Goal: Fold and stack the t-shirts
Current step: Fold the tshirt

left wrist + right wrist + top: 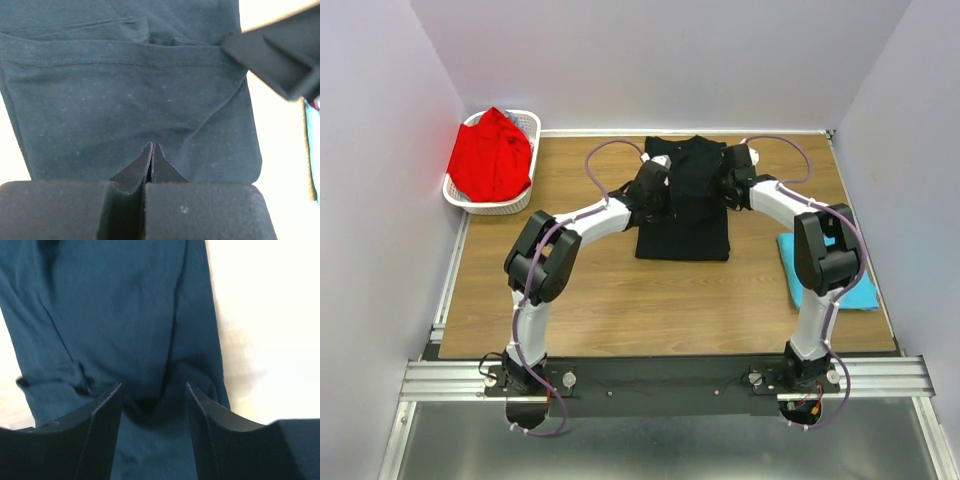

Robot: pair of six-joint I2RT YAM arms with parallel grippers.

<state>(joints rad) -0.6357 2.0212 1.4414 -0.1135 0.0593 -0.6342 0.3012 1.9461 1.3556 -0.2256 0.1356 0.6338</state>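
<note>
The black t-shirt (682, 225) lies partly folded at the middle back of the table, with both grippers over its upper part. My left gripper (152, 146) is shut, its tips just above the black t-shirt (125, 100), and creases in the cloth run toward them. My right gripper (152, 387) is open, its fingers astride a pucker of the black t-shirt (125, 315). In the top view the left gripper (655, 195) and right gripper (728, 182) sit at the shirt's left and right sides. The turquoise t-shirt (860, 292) lies folded at the right. A red t-shirt (492, 158) fills the basket.
The white lattice basket (528, 124) stands at the back left corner against the wall. Bare wooden table (620, 300) spreads in front of the black shirt. White walls close in the left, back and right. The right gripper's finger (280, 55) shows in the left wrist view.
</note>
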